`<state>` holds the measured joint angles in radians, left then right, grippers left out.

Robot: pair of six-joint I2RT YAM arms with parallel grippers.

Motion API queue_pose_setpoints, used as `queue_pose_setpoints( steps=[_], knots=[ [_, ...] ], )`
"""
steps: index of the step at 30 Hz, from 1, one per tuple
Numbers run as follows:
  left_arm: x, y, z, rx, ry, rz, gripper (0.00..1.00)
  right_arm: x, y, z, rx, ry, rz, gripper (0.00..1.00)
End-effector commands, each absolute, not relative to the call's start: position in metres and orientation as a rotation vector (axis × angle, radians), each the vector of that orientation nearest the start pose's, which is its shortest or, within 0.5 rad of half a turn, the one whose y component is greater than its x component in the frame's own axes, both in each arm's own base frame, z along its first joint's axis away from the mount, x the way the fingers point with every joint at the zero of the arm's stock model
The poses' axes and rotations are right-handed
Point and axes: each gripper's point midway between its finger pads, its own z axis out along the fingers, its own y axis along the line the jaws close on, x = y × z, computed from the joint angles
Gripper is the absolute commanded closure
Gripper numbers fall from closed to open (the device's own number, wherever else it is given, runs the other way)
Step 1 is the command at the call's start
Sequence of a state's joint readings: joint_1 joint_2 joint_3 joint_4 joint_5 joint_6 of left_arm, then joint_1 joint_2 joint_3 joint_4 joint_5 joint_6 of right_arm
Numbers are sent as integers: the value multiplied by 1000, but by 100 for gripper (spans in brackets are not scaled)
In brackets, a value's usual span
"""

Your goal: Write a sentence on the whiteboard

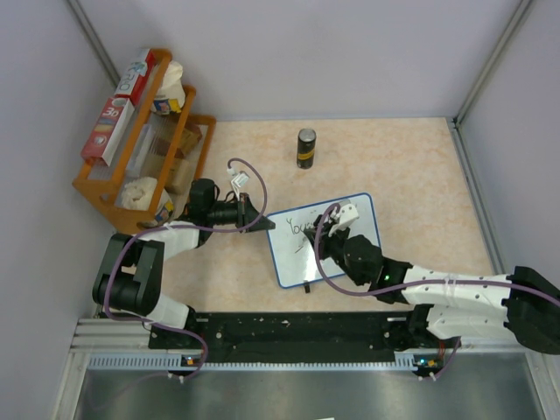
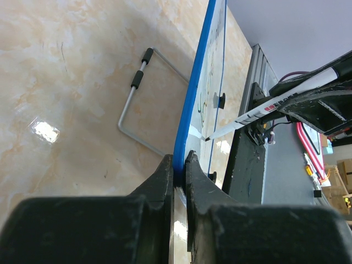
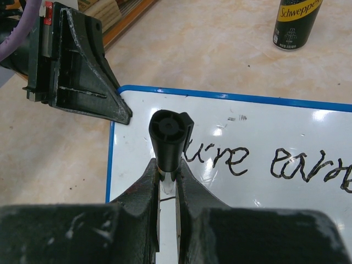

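The whiteboard [image 1: 297,262], white with a blue rim, lies tilted mid-table. My left gripper [image 1: 261,224] is shut on its left rim; the left wrist view shows the jaws [image 2: 179,162] pinching the blue edge [image 2: 192,93]. My right gripper [image 1: 337,219] is shut on a marker [image 3: 170,135] and holds it over the board's upper left part. The marker [image 2: 275,102] has its tip on the white surface. The sentence [image 3: 236,159] shows one line in dark script, roughly "You're earn"; its first letters are hidden behind the marker.
A black Schweppes can [image 1: 305,147] stands behind the board. A wooden rack [image 1: 94,194] with boxes and packets fills the left back corner. The board's wire stand [image 2: 135,110] sticks out under it. Walls close in on three sides.
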<state>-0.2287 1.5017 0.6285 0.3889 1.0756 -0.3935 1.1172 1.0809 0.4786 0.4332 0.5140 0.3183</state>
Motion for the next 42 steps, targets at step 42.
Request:
queue_pose_setpoints(
  steps=[42],
  knots=[
    [272, -224, 89, 545, 2103, -1335, 100, 209, 267, 159, -305, 1801, 604, 100]
  ],
)
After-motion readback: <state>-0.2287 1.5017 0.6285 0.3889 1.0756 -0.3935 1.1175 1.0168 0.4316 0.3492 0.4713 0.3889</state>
